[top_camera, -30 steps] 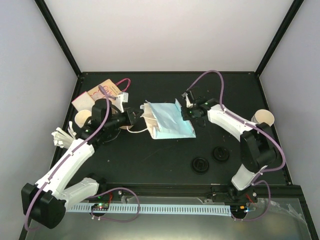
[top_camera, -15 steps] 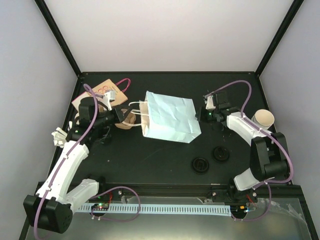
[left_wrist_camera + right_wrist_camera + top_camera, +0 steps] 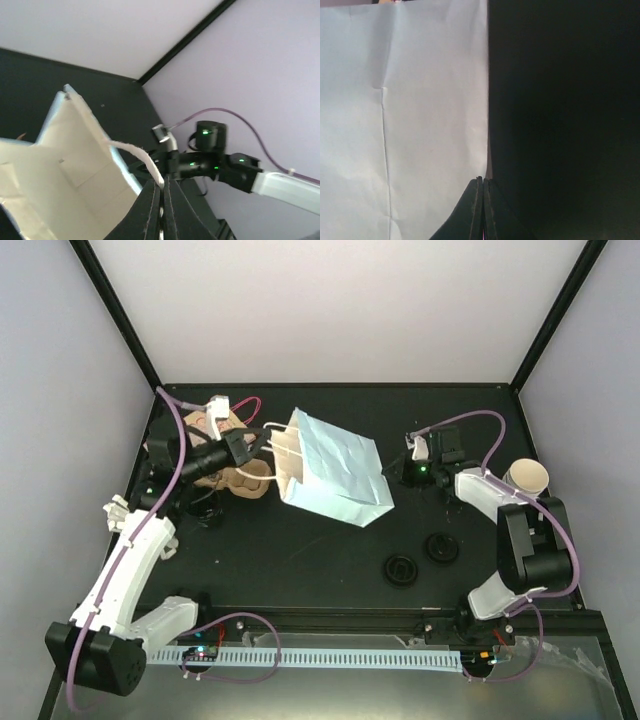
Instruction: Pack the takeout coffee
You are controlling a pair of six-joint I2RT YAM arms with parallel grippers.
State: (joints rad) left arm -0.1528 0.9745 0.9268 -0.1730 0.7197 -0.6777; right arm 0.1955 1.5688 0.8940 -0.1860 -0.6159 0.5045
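Paper bag (image 3: 335, 472) mid-table, hanging tilted from handle (image 3: 131, 149) pinched in left gripper (image 3: 258, 442), mouth facing left, long axis left-right; right gripper (image 3: 408, 468) closed, empty, just beside bag's base; cup (image 3: 527, 477) far right, nearest right arm.

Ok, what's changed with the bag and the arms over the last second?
The left gripper, shut on the handle, swung back and to the left, pulling the blue bag from lying flat to puffed open and tilted. The right gripper, shut, drew back to the right, away from the bag's far end. The paper cup at the right edge and the two black lids kept their places.
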